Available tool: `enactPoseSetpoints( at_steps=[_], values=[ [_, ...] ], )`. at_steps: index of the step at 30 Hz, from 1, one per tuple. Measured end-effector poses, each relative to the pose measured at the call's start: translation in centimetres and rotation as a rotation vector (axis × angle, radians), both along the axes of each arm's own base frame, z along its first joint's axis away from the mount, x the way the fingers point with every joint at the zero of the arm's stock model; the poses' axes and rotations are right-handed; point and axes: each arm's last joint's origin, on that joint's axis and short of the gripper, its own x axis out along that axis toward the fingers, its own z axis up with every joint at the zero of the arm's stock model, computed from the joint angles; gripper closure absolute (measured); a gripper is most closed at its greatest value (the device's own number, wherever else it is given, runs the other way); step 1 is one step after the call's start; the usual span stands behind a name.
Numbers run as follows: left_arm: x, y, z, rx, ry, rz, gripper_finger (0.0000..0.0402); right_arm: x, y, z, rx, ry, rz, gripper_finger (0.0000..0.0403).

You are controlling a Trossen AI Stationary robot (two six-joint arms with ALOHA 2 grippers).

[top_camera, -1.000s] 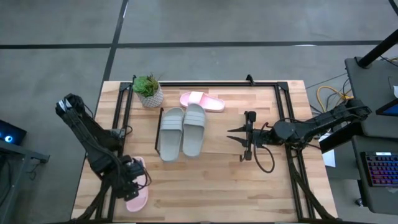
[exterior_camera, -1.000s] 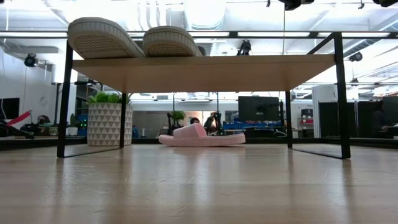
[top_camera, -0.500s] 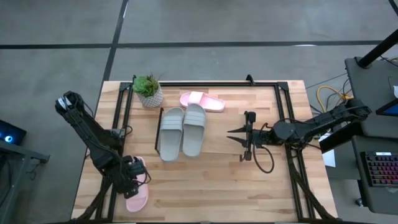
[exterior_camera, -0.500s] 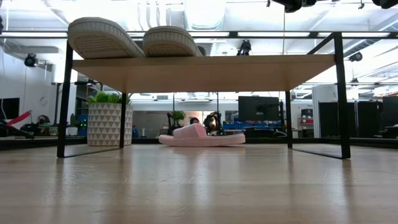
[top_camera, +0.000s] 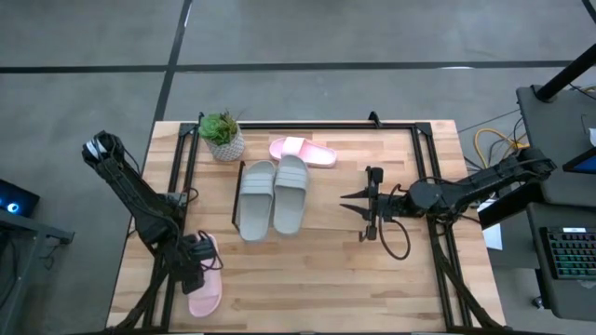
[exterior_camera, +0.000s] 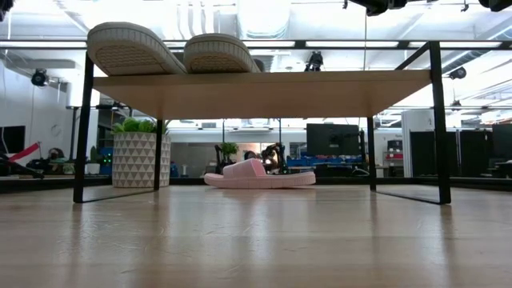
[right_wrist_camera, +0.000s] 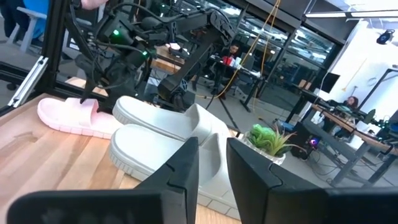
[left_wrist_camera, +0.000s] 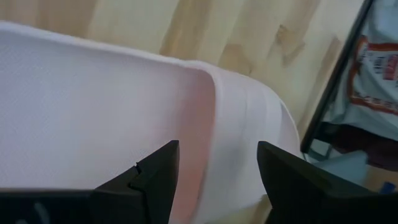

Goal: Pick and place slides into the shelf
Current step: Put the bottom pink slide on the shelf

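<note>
Two grey slides (top_camera: 271,195) (exterior_camera: 160,50) lie side by side, soles down, on the shelf's board (exterior_camera: 264,83), by its left rods (top_camera: 238,191). One pink slide (top_camera: 303,151) (exterior_camera: 260,174) rests on the table beyond the shelf. The other pink slide (top_camera: 205,293) (right_wrist_camera: 68,116) lies by the table's near left corner. My left gripper (top_camera: 194,265) (left_wrist_camera: 217,149) hangs open over its middle, with one finger over the strap (left_wrist_camera: 93,106) and one over the footbed (left_wrist_camera: 249,130). My right gripper (top_camera: 357,216) (right_wrist_camera: 212,155) waits nearly shut, right of the shelf. My left gripper comes at the near pink slide from above, its open fingers on either side of the strap's edge (left_wrist_camera: 208,106). I cannot tell whether they touch it. The slide lies flat on the table.
A potted plant (top_camera: 223,136) (exterior_camera: 136,156) stands at the table's far left, beside the shelf. A black frame (top_camera: 436,214) runs along the table's edges. Bare board (top_camera: 317,279) lies between the shelf and the near edge.
My left arm has shifted slightly, and its gripper has come down toward the near pink slide. The slides and my right arm have kept still.
</note>
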Motion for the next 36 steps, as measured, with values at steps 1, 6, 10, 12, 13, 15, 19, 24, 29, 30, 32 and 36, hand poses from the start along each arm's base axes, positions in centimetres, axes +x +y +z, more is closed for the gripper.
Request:
enactPoseSetpoints(
  at_steps=[1, 6, 10, 12, 13, 15, 19, 24, 29, 30, 32, 36],
  values=[
    [-0.1, 0.1, -0.1, -0.014, 0.001, 0.001, 0.0201, 0.0, 0.0, 0.0, -0.003, 0.001, 0.000, 0.0328],
    [-0.1, 0.1, -0.1, -0.038, 0.008, 0.013, 0.0201, 0.0, 0.0, 0.0, -0.005, 0.001, 0.000, 0.0332],
    [-0.1, 0.0, 0.0, -0.051, 0.004, 0.012, 0.0201, 0.0, 0.0, 0.0, -0.006, 0.001, 0.000, 0.0334],
    [0.0, -0.1, 0.0, -0.060, -0.002, 0.012, 0.0201, 0.0, 0.0, 0.0, -0.006, 0.001, 0.000, 0.0332],
    [0.0, -0.1, -0.1, -0.060, -0.002, 0.012, 0.0201, 0.0, 0.0, 0.0, -0.006, 0.001, 0.000, 0.0331],
    [-0.1, 0.0, -0.3, -0.056, 0.003, 0.014, 0.0201, 0.0, 0.0, 0.0, -0.006, 0.001, 0.000, 0.0329],
    [-0.1, 0.0, -1.0, -0.087, 0.006, 0.038, 0.0201, 0.0, 0.0, 0.0, -0.006, 0.001, 0.000, 0.0329],
    [-0.1, 0.0, -1.4, -0.104, 0.013, 0.049, 0.0201, 0.0, 0.0, 0.0, -0.012, 0.001, 0.000, 0.0335],
    [-0.1, -0.1, -1.3, -0.122, 0.005, 0.044, 0.0201, 0.0, 0.0, 0.0, -0.012, 0.001, 0.000, 0.0337],
    [-0.1, -0.1, -1.3, -0.128, 0.005, 0.041, 0.0202, 0.0, 0.0, 0.0, -0.014, 0.002, 0.000, 0.0337],
    [0.0, -0.2, -1.3, -0.134, 0.004, 0.039, 0.0208, 0.0, 0.0, 0.0, -0.014, 0.002, 0.000, 0.0335],
    [0.0, -0.2, -1.3, -0.134, 0.006, 0.039, 0.0244, 0.0, 0.0, 0.0, -0.014, 0.002, 0.000, 0.0332]
  ],
)
